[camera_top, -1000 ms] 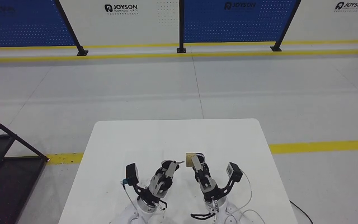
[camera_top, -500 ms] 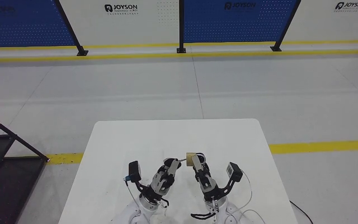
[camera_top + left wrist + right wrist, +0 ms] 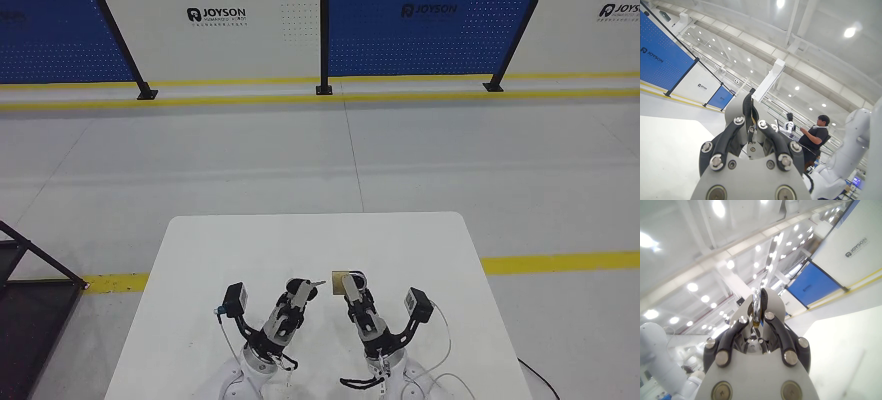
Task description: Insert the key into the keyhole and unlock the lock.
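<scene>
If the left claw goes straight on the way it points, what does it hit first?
Most likely the lock held in the right claw. The left claw angles toward it, and its key would touch first. Whether their heights line up is unclear from above.

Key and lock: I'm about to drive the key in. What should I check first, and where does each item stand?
1. The left gripper is shut on the key: ok.
2. The right gripper is shut on the lock: ok.
3. The key tip points toward the lock in the top view: ok.
4. The key tip has reached the lock: not ok, a small gap separates them.
5. The key is lined up with the keyhole: cannot tell from these views.
</scene>
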